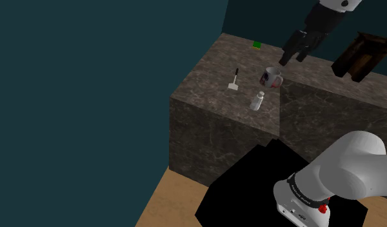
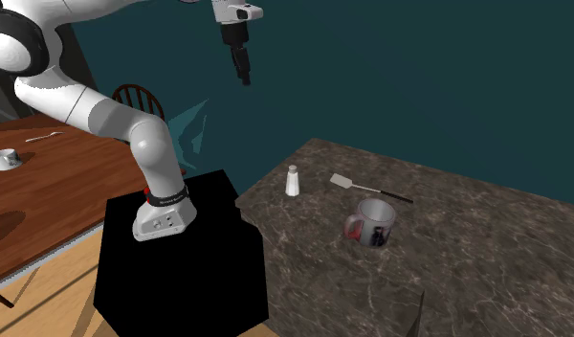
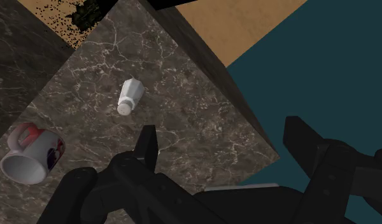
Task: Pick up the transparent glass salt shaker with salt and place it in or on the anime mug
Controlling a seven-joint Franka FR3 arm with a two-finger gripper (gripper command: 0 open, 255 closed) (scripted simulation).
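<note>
White arm (image 2: 132,129) raised high | tool (image 2: 245,77) released, empty, well above counter (image 2: 448,278) | shaker (image 2: 293,180) upright near mug (image 2: 371,223)

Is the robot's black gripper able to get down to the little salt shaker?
Probably yes. The gripper hangs open above the counter, and the salt shaker stands alone, apart from the mug and spatula, with nothing over it.
</note>
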